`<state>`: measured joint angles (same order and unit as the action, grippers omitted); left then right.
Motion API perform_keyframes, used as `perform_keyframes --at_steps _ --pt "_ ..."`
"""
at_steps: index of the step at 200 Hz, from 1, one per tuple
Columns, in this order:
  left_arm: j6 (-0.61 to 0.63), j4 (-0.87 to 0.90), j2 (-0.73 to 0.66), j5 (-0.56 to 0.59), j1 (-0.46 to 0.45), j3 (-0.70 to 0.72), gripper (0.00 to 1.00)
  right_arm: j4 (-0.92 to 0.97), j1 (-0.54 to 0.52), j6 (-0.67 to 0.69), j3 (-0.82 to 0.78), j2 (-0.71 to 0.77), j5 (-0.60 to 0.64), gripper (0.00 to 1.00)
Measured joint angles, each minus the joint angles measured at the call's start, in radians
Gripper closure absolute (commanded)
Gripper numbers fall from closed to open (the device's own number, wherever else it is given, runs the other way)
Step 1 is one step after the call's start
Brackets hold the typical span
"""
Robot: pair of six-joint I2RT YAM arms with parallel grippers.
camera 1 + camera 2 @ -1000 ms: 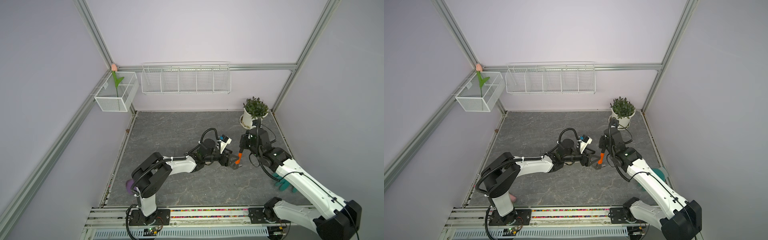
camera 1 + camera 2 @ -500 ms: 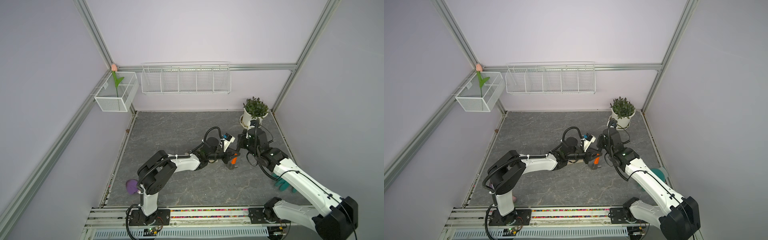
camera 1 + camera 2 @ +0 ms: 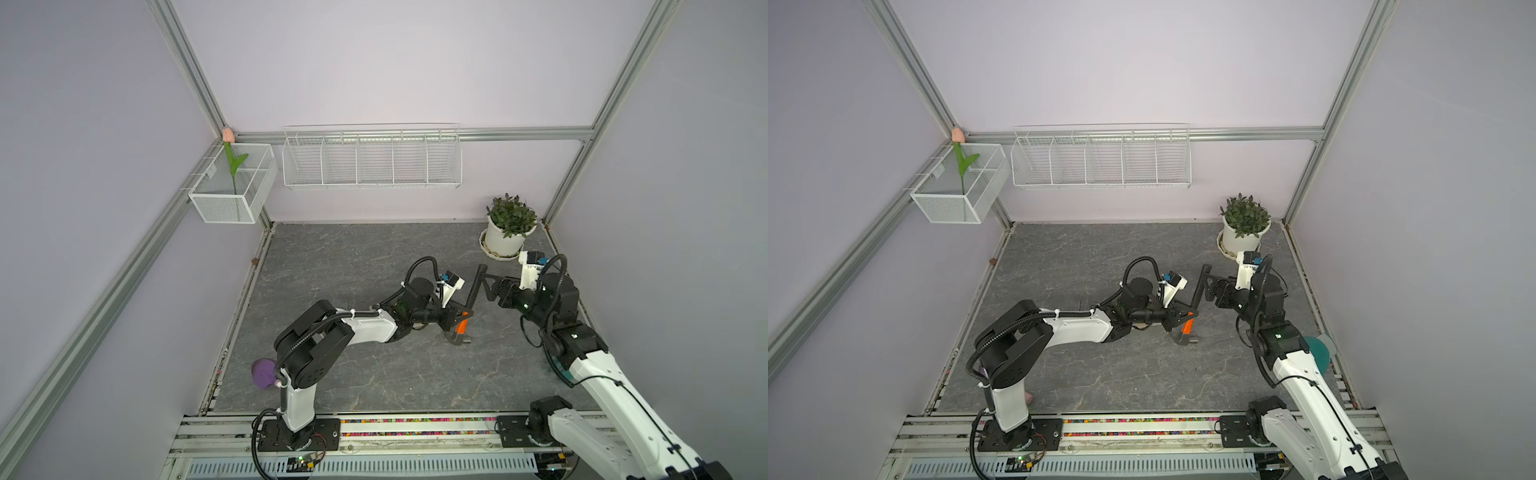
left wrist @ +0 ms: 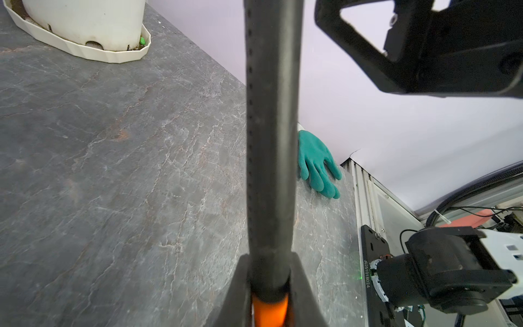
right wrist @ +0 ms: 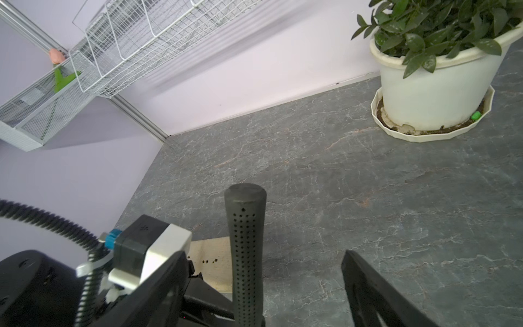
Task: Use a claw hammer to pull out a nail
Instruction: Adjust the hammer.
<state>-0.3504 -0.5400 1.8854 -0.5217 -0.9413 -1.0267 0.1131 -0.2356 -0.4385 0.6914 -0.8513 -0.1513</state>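
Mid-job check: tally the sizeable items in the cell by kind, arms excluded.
Hammers: 1, claw hammer
Plants: 2, potted plant, tulip
Wire baskets: 2, mesh box, long rack
Gloves: 1, green glove
Boards: 1, pale board
Purple lumps: 1, purple lump
Total: 8

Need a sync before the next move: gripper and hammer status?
Left gripper shut on claw hammer near the orange band. Right gripper open, just right of the handle top, no contact. Nail not visible; nothing in the way.
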Motion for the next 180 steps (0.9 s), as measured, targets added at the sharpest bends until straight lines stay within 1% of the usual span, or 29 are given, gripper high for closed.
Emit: perform_keyframes --at_steps 25,45,74,112,129,161,180 --pt "-0.003 -0.001 -0.005 -0.01 0.0 0.0 1.0 0.001 0.002 0.009 0.0 -0.008 -0.041 0.16" --pt "-0.009 -0.001 -0.005 -0.024 0.0 0.0 1.0 -0.011 0.002 0.008 0.003 -0.048 -0.075 0.17" --pt "-0.016 -0.005 -0.005 -0.037 0.0 0.0 1.0 -0.032 0.002 0.002 0.028 -0.143 -0.109 0.26" --pt "-0.016 -0.005 -0.005 -0.036 0.0 0.0 1.0 -0.045 -0.005 -0.01 0.067 -0.222 -0.097 0.35" --pt "-0.018 -0.004 -0.005 -0.033 0.0 -0.001 1.0 -0.057 -0.014 -0.014 0.089 -0.261 -0.092 0.35" --pt "-0.035 -0.004 -0.005 -0.025 0.0 -0.004 1.0 -0.069 -0.042 -0.018 0.1 -0.32 -0.047 0.35" --pt "-0.039 0.0 -0.005 -0.023 0.0 -0.011 1.0 -0.069 -0.055 -0.019 0.1 -0.341 -0.021 0.39"
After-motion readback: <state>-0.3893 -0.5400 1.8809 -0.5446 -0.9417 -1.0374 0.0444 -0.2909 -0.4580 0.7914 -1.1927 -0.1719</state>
